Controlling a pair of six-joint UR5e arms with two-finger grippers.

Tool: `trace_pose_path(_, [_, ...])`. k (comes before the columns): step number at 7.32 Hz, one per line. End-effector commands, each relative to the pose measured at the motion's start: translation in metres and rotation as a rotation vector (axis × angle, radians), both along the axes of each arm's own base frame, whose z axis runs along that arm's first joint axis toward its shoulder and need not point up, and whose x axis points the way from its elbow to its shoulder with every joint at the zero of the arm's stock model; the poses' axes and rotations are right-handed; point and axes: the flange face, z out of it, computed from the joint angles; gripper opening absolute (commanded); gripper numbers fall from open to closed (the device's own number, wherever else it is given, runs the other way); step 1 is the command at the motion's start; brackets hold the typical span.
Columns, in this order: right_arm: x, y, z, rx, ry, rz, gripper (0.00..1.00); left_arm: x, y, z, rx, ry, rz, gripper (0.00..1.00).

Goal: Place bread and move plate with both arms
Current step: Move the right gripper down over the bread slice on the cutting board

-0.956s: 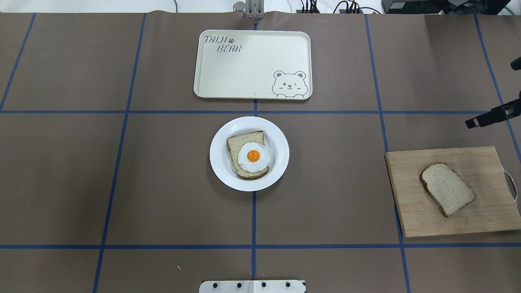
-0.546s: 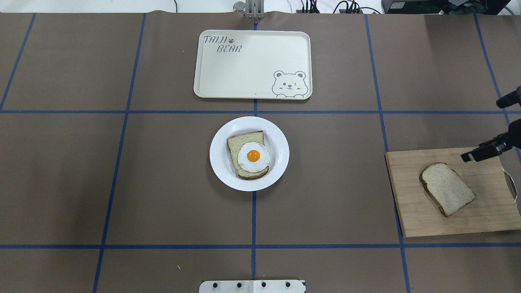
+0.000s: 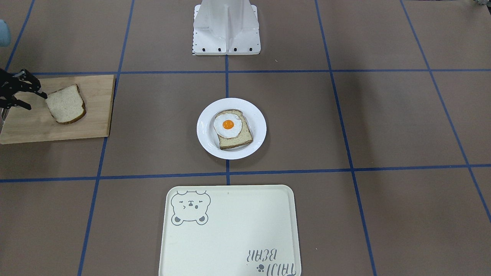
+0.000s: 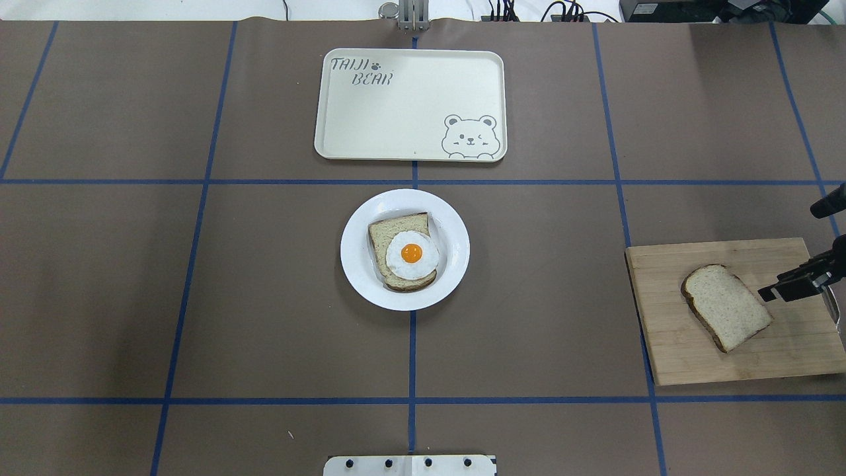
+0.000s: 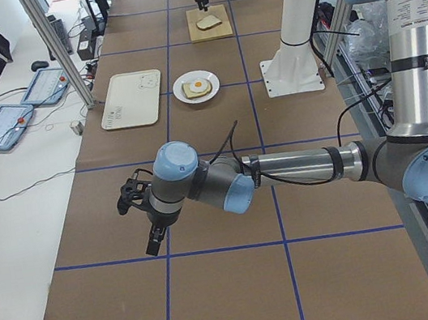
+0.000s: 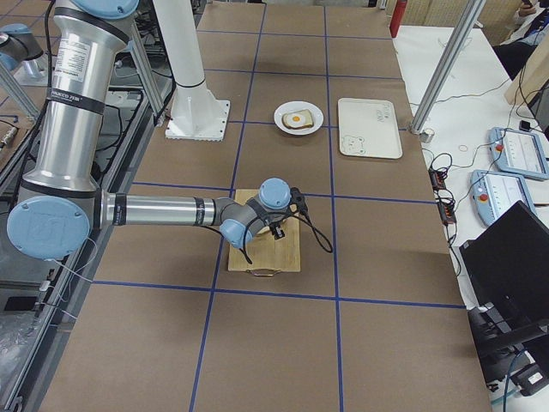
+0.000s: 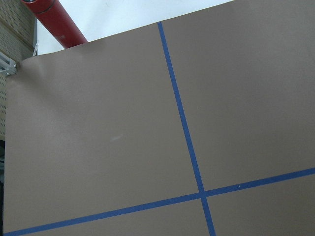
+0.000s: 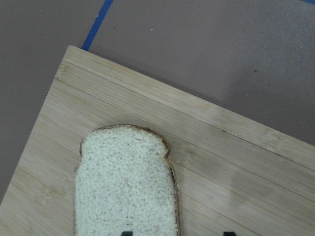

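Right arm (image 6: 163,210): is stretching out nearly level from its elbow, with the wrist bending at the far end.
Right hand (image 4: 786,254): is pointing down at a slant, its two fingers (image 3: 36,92) standing spread apart and gripping nothing.
Left arm (image 5: 297,166): is reaching out with its forearm lying level.
Left hand (image 5: 151,234): is hanging down from the wrist; whether its fingers are parted cannot be told.

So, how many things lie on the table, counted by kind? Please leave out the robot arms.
Bread slices: 2 (plain slice; topped slice)
Fried egg: 1
Plate: 1
Tray: 1
Cutting board: 1
Total: 6
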Motion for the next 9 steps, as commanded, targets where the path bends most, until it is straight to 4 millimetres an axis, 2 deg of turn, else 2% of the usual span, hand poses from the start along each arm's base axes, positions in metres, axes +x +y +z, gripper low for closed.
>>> trace_pose_path(1, [-0.028, -0.011, 0.003, 0.005, 0.014, -0.024, 0.59, 0.000, 0.001, 0.002, 0.003, -0.001, 0.001, 1.00])
trace_pose_path(2, [-0.038, -0.019, 0.010, 0.000, 0.023, -0.030, 0.54, 0.000, 0.002, 0.002, 0.003, -0.001, 0.001, 1.00])
trace_pose_path(4, [-0.034, -0.017, 0.012, -0.003, 0.024, -0.027, 0.42, 0.000, 0.001, 0.001, 0.005, -0.002, 0.000, 1.00])
trace_pose_path(5, [-0.034, -0.017, 0.008, 0.001, 0.018, -0.028, 0.39, 0.000, 0.001, 0.001, 0.005, -0.002, 0.000, 1.00])
trace_pose_path(7, [-0.030, -0.014, 0.000, 0.009, 0.004, -0.027, 0.39, 0.000, 0.001, 0.003, 0.001, -0.001, -0.001, 1.00])
trace_pose_path(9, [-0.029, -0.013, 0.004, 0.006, 0.015, -0.023, 0.40, 0.000, 0.001, 0.005, -0.002, -0.001, -0.001, 1.00])
